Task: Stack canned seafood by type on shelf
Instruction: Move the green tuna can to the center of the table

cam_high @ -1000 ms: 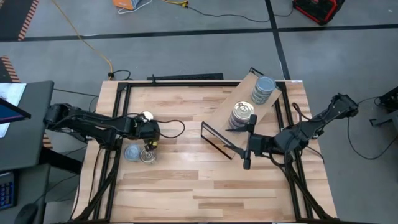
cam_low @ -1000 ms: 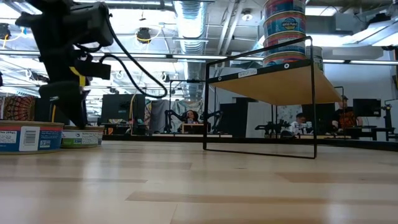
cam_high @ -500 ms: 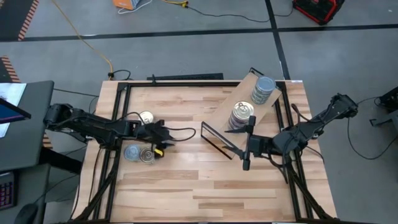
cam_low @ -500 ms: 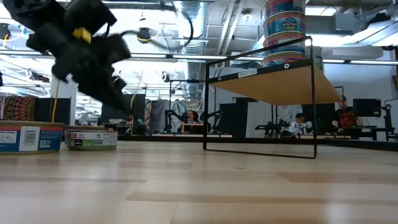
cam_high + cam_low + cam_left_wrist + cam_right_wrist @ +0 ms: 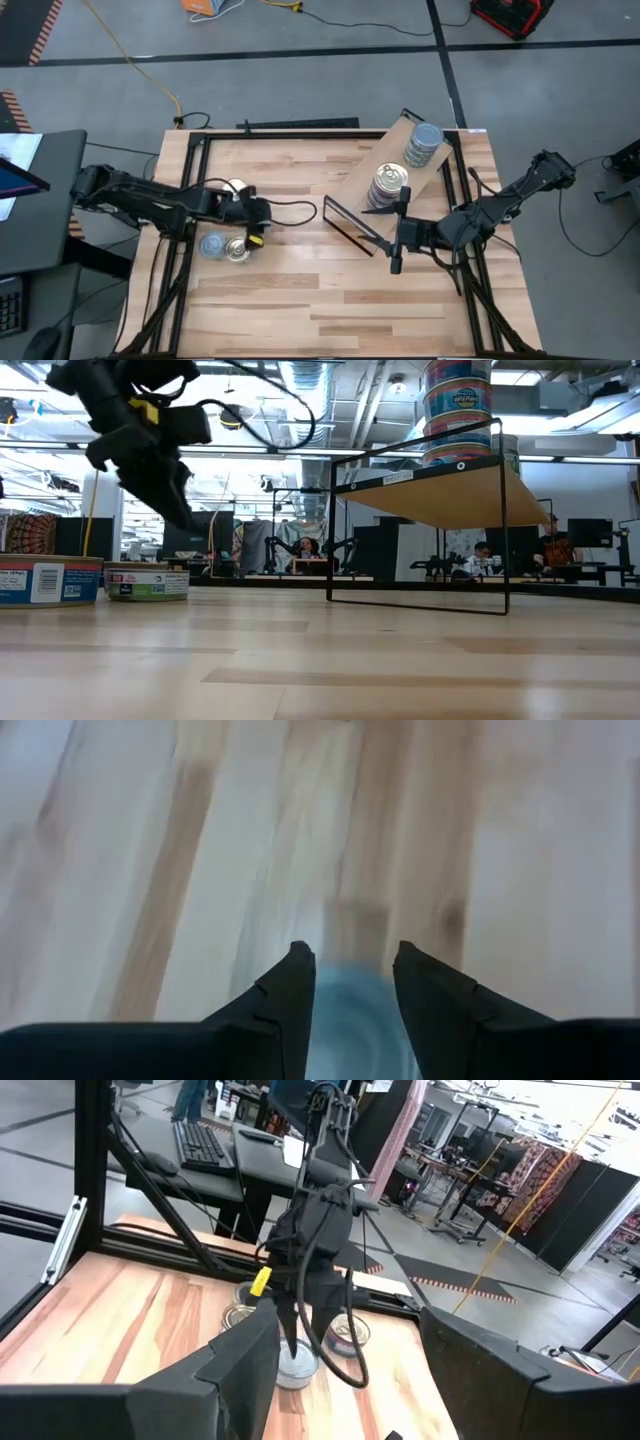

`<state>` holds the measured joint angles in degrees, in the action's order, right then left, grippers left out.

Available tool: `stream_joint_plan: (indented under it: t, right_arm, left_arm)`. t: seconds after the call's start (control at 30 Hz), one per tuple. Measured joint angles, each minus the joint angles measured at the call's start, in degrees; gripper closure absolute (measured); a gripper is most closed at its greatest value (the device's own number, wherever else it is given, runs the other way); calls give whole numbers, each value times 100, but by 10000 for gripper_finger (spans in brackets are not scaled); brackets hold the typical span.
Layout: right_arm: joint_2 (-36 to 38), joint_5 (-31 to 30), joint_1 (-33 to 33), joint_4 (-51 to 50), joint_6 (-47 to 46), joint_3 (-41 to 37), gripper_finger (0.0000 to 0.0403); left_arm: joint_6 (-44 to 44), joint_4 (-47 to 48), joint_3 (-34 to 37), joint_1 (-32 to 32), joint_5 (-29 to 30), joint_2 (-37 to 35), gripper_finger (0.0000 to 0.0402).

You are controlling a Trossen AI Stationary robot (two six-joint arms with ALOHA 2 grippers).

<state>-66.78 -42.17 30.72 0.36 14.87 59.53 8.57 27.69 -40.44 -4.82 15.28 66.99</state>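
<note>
Two stacks of tins stand on one shelf (image 5: 395,150) at upper right of the overhead frame: a gold-lidded stack (image 5: 388,186) and a blue-lidded stack (image 5: 423,143). At left, four loose tins remain on the counter (image 5: 320,290): two blue-lidded (image 5: 211,244), two gold-lidded (image 5: 238,250) (image 5: 235,187).

two tin stacks (image 5: 390,186) on shelf (image 5: 400,165) at table's right; four loose tins (image 5: 225,247) at left
</note>
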Motion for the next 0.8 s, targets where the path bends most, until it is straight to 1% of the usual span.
stream_joint_plan:
  t: [0.07,0.17,0.3,0.4,0.57,0.7,0.8]
  right_arm:
    - [0,0,0,-2,2,0,131]
    - [0,0,0,-3,2,0,131]
    - [0,2,0,-15,2,-2,131]
    - [0,2,0,-25,4,-2,131]
    - [0,2,0,-39,-2,-2,131]
    - [0,2,0,-37,-6,-2,131]
    - [0,2,0,-75,-71,-2,131]
  left_arm:
    - [164,539,-127,0,136,173,272]
    - [172,1038,-138,0,322,577,272]
    - [-145,906,-167,-7,418,1207,272]
    - [-446,259,-173,-45,288,1575,272]
    - [-1049,-1362,-162,-299,81,1990,272]
    - [-1487,-2508,-151,-475,-539,2272,272]
    - [-1660,-2964,-201,-605,-936,2495,272]
